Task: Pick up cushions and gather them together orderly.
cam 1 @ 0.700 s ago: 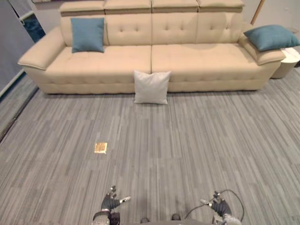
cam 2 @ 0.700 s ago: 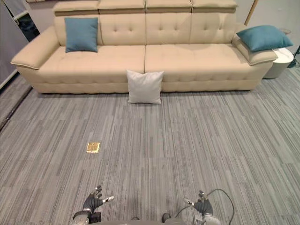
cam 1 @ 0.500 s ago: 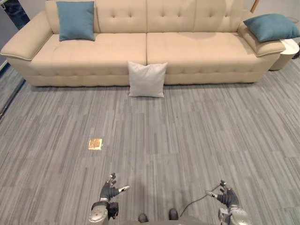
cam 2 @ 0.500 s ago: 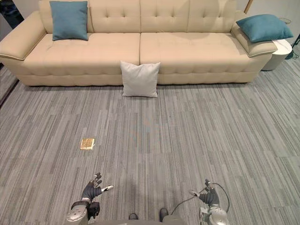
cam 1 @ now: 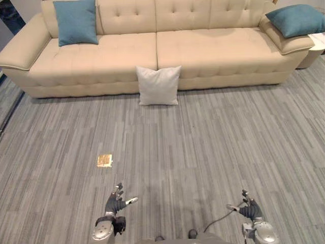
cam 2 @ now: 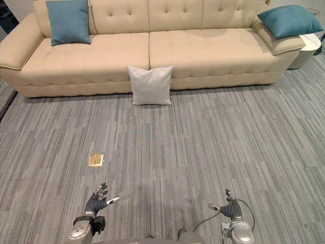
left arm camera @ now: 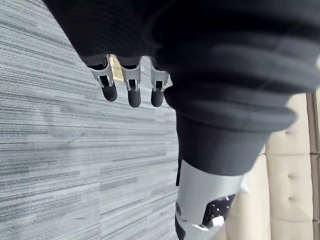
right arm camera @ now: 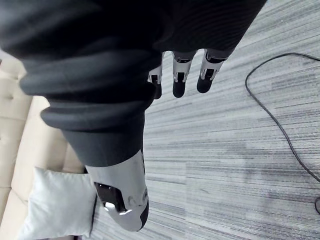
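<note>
A pale grey cushion [cam 1: 158, 85] is seen propped upright on the grey striped carpet [cam 1: 203, 147]. It is leaned against the front of a long beige sofa [cam 1: 218, 48], at the seam between the two seats. A teal cushion [cam 1: 76, 22] is stood against the backrest at the sofa's left end. A second teal cushion [cam 1: 296, 20] is laid across the right armrest, well apart from the other two. A round white side table [cam 1: 317, 47] is glimpsed just beyond that armrest. A small gold-coloured square [cam 1: 104, 160] is seen lying flat on the carpet, between the sofa and the left hand [cam 1: 115, 204]. That hand and the right hand [cam 1: 250, 209] are held well above the carpet at the near edge of the scene, well apart from the sofa. The fingers of each are spread and straight, and nothing is held in either.
</note>
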